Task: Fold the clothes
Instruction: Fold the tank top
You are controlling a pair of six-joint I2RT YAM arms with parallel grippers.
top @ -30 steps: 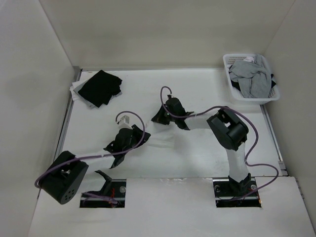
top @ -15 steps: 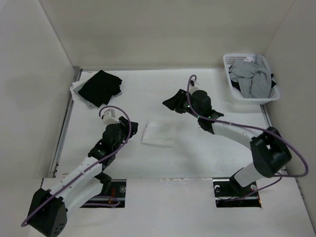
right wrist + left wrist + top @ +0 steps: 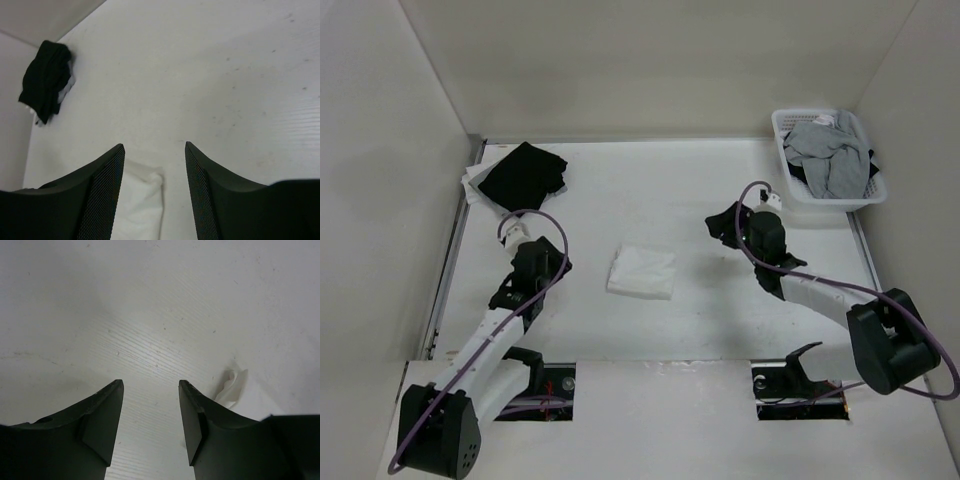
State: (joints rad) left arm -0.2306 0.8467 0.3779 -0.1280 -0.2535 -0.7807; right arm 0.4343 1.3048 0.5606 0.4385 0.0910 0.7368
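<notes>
We judge the folding nearly finished, so the step in hand is getting clear without spoiling the stack. Both grippers should rise straight off the table (image 3: 720,310), and no fingertip should drag a loose edge. If 1 more fold is wanted, we would pinch the 2 near corners together and lay them evenly over the far edge.

The left gripper (image 3: 150,384) has its jaws parted with only bare table between them. The right gripper (image 3: 154,146) stands wide and likewise holds nothing.

The white garment (image 3: 641,272) lies mid-table between the 2 grippers, touching neither. It looks like a compact, layered rectangle of thin cloth, slightly skewed, its edges fairly square, with soft wrinkles across the top.
</notes>
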